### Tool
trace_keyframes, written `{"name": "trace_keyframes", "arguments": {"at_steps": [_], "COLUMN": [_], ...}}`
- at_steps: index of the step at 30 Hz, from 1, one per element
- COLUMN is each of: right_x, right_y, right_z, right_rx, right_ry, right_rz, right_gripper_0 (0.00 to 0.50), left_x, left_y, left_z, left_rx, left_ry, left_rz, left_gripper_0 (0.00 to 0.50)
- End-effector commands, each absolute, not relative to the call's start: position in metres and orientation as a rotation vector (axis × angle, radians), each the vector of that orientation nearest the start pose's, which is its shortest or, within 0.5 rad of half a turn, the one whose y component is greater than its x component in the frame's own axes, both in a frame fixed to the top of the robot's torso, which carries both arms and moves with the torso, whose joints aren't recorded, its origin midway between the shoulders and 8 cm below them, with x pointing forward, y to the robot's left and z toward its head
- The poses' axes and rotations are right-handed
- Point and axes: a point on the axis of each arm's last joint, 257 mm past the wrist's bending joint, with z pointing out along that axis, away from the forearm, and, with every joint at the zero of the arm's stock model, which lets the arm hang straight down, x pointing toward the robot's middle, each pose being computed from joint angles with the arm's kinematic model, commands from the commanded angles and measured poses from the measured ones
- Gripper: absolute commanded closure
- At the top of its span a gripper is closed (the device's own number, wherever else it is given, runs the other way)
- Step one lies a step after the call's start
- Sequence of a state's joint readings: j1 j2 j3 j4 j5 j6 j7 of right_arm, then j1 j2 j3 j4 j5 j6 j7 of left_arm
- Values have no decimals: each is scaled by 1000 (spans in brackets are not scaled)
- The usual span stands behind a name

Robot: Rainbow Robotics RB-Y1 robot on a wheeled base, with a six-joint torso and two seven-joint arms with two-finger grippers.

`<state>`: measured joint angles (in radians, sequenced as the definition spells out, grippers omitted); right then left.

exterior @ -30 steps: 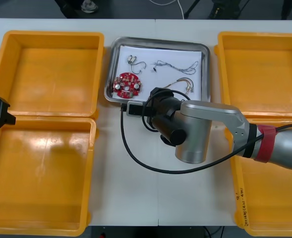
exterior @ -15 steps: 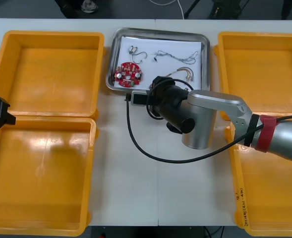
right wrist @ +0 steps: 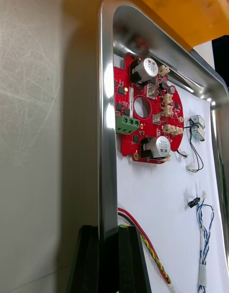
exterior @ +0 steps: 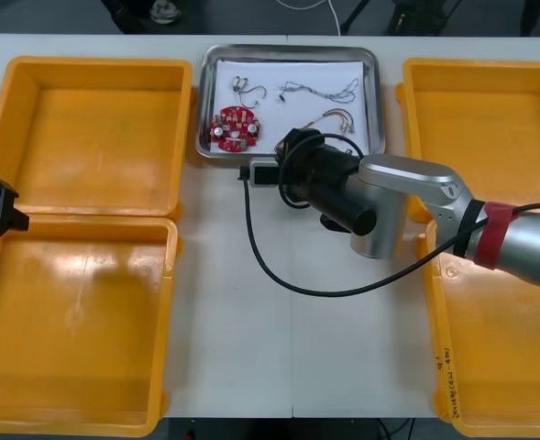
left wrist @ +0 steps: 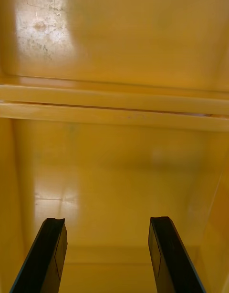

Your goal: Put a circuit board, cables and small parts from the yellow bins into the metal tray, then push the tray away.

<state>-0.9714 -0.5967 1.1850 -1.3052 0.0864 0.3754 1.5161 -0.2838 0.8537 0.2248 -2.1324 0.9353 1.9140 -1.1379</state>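
Gripping near rim of metal tray (right wrist: 107, 131) with right gripper (right wrist: 109, 229), fingers (right wrist: 130, 257) pinched across rim, one inside, one outside. Sitting at table's far side between yellow bins (exterior: 95, 137). Lying on white inside: circuit board (right wrist: 128, 109) by gripped rim, red and yellow cable (right wrist: 143, 239) beside inner finger, blue and white cable (right wrist: 206, 226) farther in. Hanging over left bins with left gripper (left wrist: 107, 220), fingers spread apart, holding nothing.

The light bench (exterior: 224, 348) is built from two panels that meet at a thin seam (exterior: 291, 367) running from its near edge to its far edge. Up close in the right wrist view its surface is grey and finely scratched. Beyond the far edge lies a dark floor (exterior: 59, 14), with a pale cord (exterior: 308, 5) looping over it.
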Motion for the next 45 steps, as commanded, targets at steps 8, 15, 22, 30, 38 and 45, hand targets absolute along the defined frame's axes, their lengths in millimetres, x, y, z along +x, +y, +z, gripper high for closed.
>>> {"name": "trace_keyframes", "arguments": {"at_steps": [8,15,22,30,38,45], "right_x": [639,650,658,658,659,659], "right_y": [-2,-2,1,1,1,4], "right_z": [-173,-164,-159,-160,-156,-144], "right_rx": [-1500,-1478,-1473,-1474,-1465,-1436], "right_ry": [1151,1157,1147,1147,1146,1149], "right_rz": [-540,-561,-580,-581,-578,-563], "right_gripper_0": [500,500,500,500,156,0], "left_x": [387,387,387,387,387,387], "left_y": [347,347,347,347,347,347], "left_z": [-148,-148,-148,-148,-148,-148], "left_rx": [63,63,63,63,63,63], "left_ry": [2695,2695,2695,2695,2695,2695], "left_rz": [-14,-14,-14,-14,-14,-14], "left_gripper_0": [0,0,0,0,0,0]}}
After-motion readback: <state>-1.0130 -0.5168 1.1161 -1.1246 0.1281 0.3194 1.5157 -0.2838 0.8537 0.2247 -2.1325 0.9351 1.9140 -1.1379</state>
